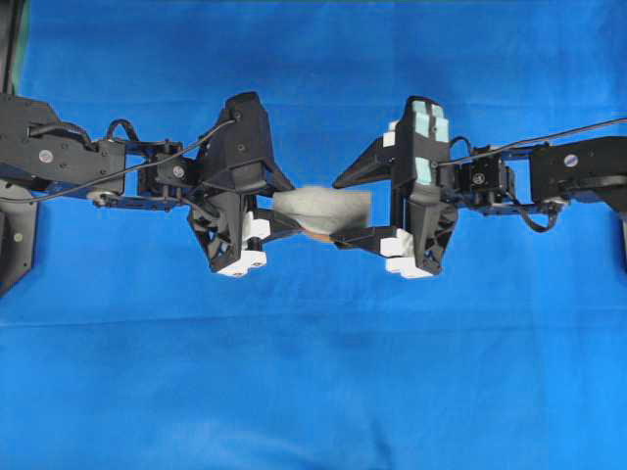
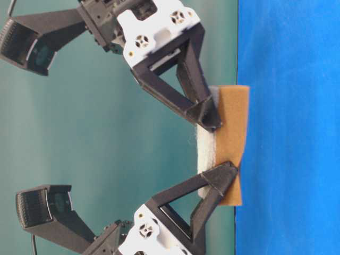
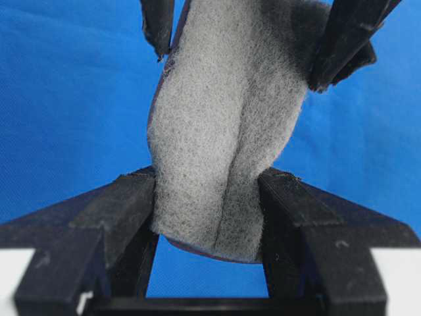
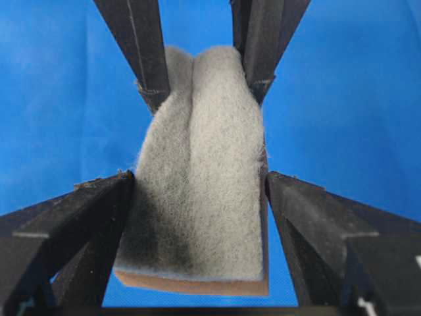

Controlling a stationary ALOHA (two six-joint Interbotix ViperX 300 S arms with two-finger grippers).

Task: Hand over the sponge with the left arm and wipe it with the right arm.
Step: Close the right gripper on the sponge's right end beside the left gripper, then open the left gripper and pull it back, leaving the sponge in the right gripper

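A: Sponge [image 1: 323,208] first. Where is it?

B: Held in the air over the blue bench [image 1: 313,392], in the middle of the overhead view, between the two arms. Grey-white fleece layer on top, thin orange-brown layer underneath.

A: How do you judge it will handle?

B: Soft and light. The fleece buckles into a lengthwise crease where it is pinched, so it gives under little force. It looks fuzzy, not slick, so slipping seems unlikely; folding or twisting is the bigger risk. It looks sturdy enough to squeeze.

A: Who has it?

B: The left gripper [image 1: 263,208] pinches the sponge's left end across its width; in the left wrist view both fingers [image 3: 125,210] press into the long edges and the pad narrows there.

A: And the right gripper [image 1: 361,208]?

B: Spread wide around the right end. In its own wrist view the fingers [image 4: 99,210] flank the sponge, right beside the edges; I cannot tell whether they touch, but nothing is squeezed there, since that end keeps its full width.

A: Where should the right one take hold?

B: I'd say across the width near the free right end, gripping both layers together, well clear of the left fingertips, so the crease flattens for wiping.
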